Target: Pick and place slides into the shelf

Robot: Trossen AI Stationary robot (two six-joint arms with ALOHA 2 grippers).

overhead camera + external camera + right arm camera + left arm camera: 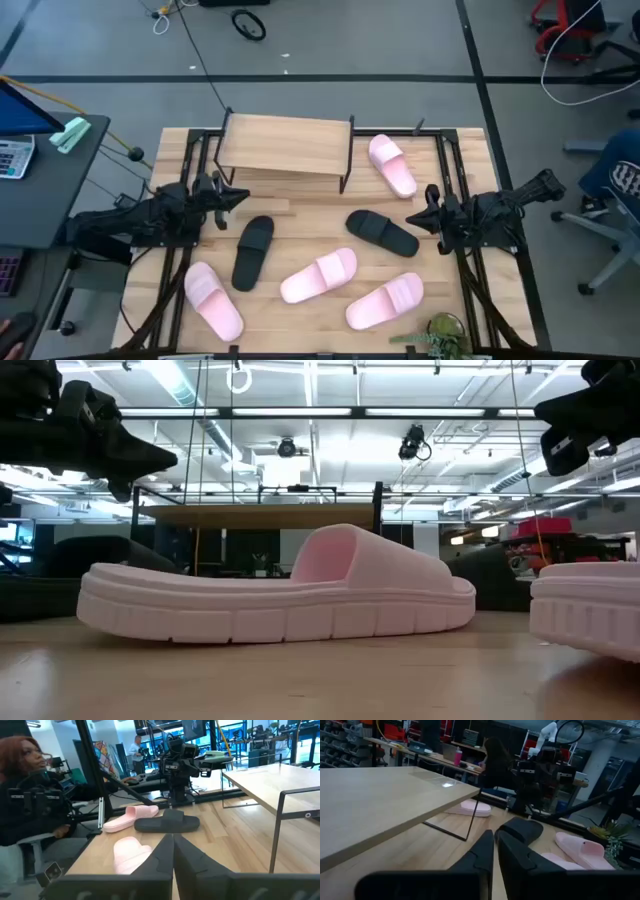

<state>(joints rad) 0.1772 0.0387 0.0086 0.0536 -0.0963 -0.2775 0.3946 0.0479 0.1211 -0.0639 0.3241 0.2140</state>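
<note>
Six slides lie loose on the table (300, 225), none on the shelf (285, 145) yet, which stands in the upper middle of the overhead frame. Two black ones sit mid-table, one left of centre (252, 252) and one right of centre (382, 232). One pink slide (392, 165) lies just right of the shelf; three more spread along the lower edge: lower left (213, 300), centre (319, 276) and lower right (385, 302).

The left gripper (237, 198) hangs at the left edge of the table and the right gripper (420, 215) at the right edge, both with fingers together and holding nothing.

These look like light, springy foam with thick soles, likely grippy rather than slick. The wide strap or the sole's side edge seems the best hold; the foam should give under a squeeze without damage.

The table-level view shows the centre slide's ridged sole and arched strap in profile, which the overhead view flattens. Only the overhead view shows all six.
</note>
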